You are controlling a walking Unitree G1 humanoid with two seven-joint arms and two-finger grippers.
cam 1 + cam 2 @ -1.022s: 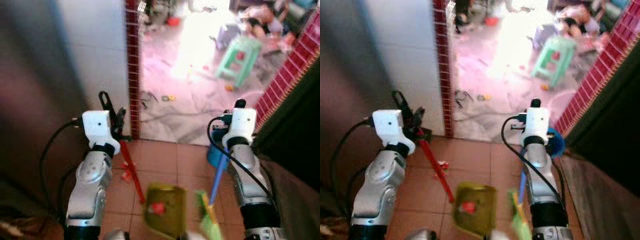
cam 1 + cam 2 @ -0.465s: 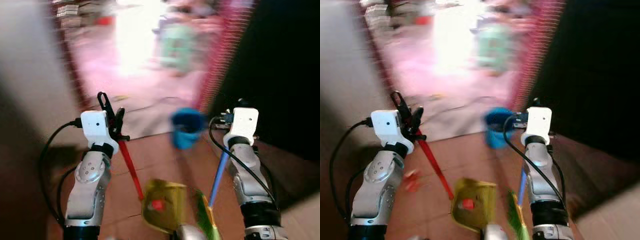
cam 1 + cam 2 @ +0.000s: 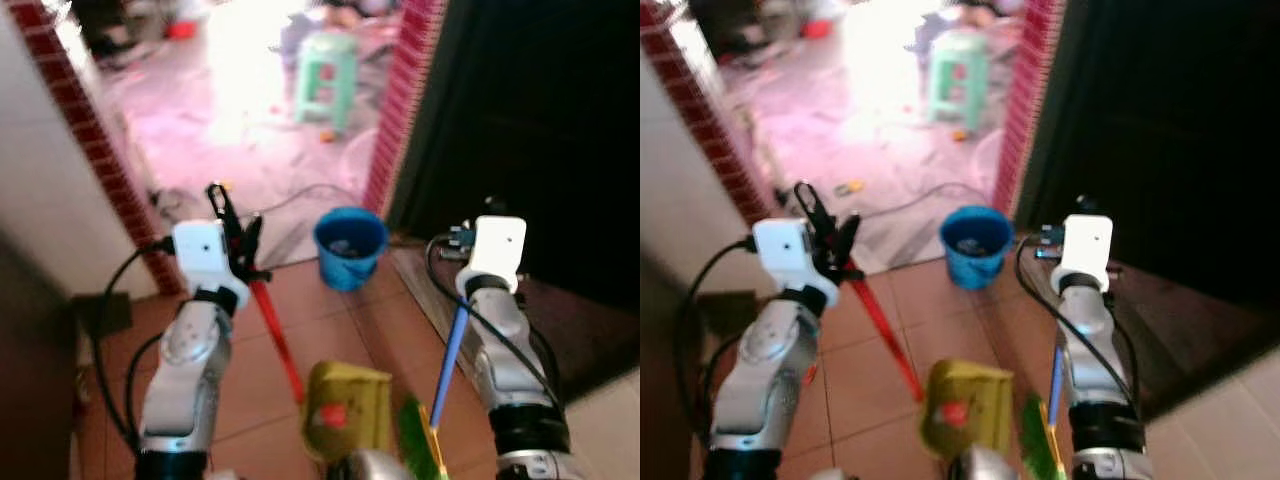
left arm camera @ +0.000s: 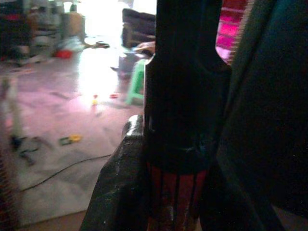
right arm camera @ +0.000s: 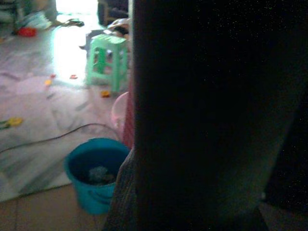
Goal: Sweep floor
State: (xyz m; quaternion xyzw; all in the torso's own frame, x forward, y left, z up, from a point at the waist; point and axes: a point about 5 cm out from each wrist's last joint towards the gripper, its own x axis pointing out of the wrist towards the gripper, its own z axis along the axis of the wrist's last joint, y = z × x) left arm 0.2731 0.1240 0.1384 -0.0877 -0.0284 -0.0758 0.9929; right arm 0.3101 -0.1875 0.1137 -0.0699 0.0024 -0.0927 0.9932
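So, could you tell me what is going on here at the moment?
The robot stands on a tiled floor at a doorway, holding sweeping tools. Its left gripper is shut on the red handle of a yellow dustpan; its right arm holds a blue-handled broom. A blue bucket sits ahead.

Nothing readable from where I'm sitting, honestly. I can't make out any text, brand, number or sign on anything in my feeds. The yellow dustpan has a red patch on it that might be a sticker, but it's way too blurry for me to tell if there's print. The blue bucket and the green stool look plain to me, no lettering I can pick out. Both wrist cams are dark and soft, no writing there either.
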